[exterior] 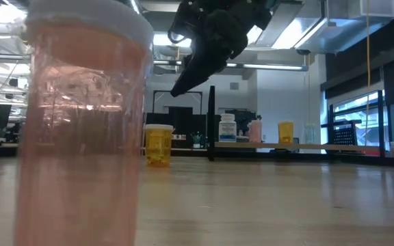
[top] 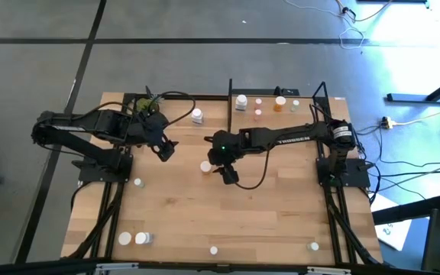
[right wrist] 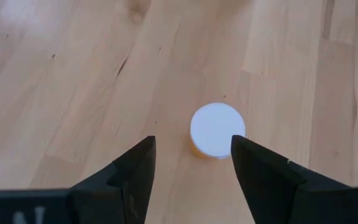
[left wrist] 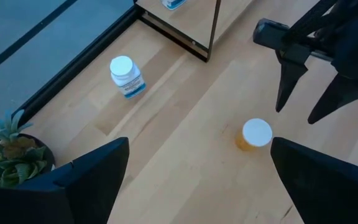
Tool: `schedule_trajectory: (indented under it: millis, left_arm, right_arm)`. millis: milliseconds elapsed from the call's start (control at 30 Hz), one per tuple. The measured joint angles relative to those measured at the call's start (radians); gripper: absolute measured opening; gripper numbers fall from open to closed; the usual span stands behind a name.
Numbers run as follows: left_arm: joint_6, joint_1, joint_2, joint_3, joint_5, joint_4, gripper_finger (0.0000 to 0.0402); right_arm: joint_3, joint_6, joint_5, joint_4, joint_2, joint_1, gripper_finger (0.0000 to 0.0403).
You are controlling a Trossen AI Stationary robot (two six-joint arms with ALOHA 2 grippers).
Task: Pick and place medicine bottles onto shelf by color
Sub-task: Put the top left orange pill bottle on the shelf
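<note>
An orange medicine bottle [right wrist: 217, 129] with a white cap stands upright on the table [top: 281, 214], also in the high view as the orange bottle [top: 205, 166]. My right gripper [right wrist: 194, 155] hangs open just above it and to its near-right, one finger on either side in the right wrist view, touching nothing. My left gripper [top: 165, 150] waits open, raised, left of this bottle. The shelf [top: 312, 114] at the far edge carries a white bottle [top: 241, 101], two pink bottles [top: 258, 107] and an orange one [top: 280, 101].
A white bottle [top: 197, 116] stands left of the shelf, beside a potted plant [top: 142, 103]. More bottles stand near the front edge [top: 133, 238], [top: 214, 250], [top: 313, 246] and at the left [top: 137, 182]. A pink bottle [exterior: 81, 130] fills the low view's left.
</note>
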Motion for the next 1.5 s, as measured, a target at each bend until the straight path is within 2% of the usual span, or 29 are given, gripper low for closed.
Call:
schedule_trajectory:
  millis: [267,567,733,800,967,1200,1500]
  left_arm:
    - [0.000,0.000,0.000,0.000,0.000,0.000,0.0387]
    - [0.000,0.000,0.000,0.000,0.000,0.000,0.0387]
    - [0.008,0.000,0.000,0.000,-0.001,0.000,0.0387]
    - [0.028,0.000,0.000,0.000,0.001,0.000,0.0387]
    - [0.140,0.000,0.000,0.000,0.086,0.001,0.0387]
    - [0.384,0.000,0.000,0.000,0.324,0.001,0.0387]
    - [0.413,0.000,0.000,0.000,0.341,0.002,0.0387]
  right_arm:
    - [0.000,-0.028,0.002,0.052,0.000,0.000,0.0243]
    - [-0.011,-0.028,-0.022,0.068,0.058,0.000,0.0247]
    - [-0.011,-0.025,0.101,0.080,0.063,0.000,0.0247]
    - [-0.011,-0.025,0.114,0.081,0.063,-0.001,0.0247]
    - [-0.011,-0.022,0.114,0.080,0.063,0.000,0.0247]
    - [-0.011,0.016,0.112,0.087,0.063,0.000,0.0247]
    - [-0.011,0.033,0.112,0.086,0.063,0.000,0.0247]
